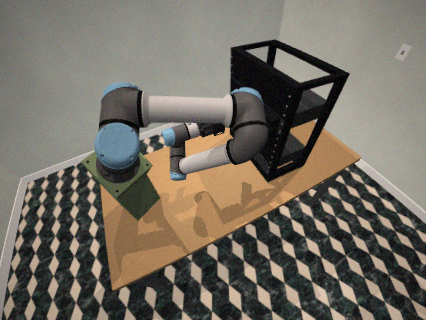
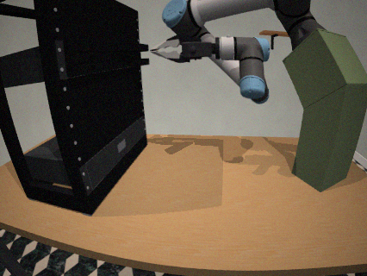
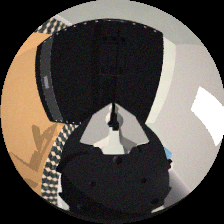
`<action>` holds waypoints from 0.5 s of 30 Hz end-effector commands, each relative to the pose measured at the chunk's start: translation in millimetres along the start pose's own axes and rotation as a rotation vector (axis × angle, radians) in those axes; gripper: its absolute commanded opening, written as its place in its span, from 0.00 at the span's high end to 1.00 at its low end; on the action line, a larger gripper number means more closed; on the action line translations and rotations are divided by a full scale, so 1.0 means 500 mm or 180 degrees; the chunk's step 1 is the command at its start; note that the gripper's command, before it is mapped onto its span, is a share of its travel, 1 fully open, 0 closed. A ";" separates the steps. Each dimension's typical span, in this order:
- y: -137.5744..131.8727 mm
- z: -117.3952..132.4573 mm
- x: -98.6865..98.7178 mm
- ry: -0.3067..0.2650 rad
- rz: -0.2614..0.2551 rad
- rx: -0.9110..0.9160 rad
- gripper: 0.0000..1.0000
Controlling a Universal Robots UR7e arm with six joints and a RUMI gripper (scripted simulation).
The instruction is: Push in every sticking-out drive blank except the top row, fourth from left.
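The black rack [image 1: 322,68] [image 2: 95,86] [image 3: 105,65] stands on the wooden table [image 1: 225,210] [image 2: 215,207]. In the exterior view two drive blanks stick out of its front near the top, an upper blank [image 2: 143,47] and a lower blank [image 2: 145,62]. My gripper [image 2: 152,51] [image 1: 220,130] [image 3: 112,104] is shut and empty. It points level at the rack front, with its tip a short gap from the front at a height between the two stubs. The wrist view shows the dark front close ahead, and I cannot tell the single blanks apart there.
The arm's green pedestal [image 1: 127,185] [image 2: 327,112] stands at the table's other end. The arm's elbow [image 1: 247,125] hangs close to the rack's front left corner. A checkered floor [image 1: 300,270] surrounds the table.
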State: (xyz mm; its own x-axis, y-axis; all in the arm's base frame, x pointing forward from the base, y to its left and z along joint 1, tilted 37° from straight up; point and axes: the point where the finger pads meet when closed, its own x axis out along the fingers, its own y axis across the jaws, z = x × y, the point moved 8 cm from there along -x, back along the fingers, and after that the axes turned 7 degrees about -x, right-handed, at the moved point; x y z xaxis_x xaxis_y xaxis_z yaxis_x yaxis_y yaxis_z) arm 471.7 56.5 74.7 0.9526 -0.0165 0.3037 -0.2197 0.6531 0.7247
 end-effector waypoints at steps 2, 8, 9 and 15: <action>0.043 0.006 -0.006 0.0000 0.0003 0.0000 1.00; 0.044 0.006 0.000 0.0000 0.0003 0.0000 1.00; 0.044 0.006 0.000 0.0000 0.0003 0.0000 1.00; 0.044 0.006 0.049 0.0000 0.0003 0.0000 1.00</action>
State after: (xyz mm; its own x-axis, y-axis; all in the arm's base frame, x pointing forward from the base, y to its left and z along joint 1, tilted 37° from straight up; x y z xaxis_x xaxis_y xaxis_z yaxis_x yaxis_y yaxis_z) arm 473.7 68.0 94.4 0.9526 -0.0157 0.3039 -0.2203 0.6530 0.7246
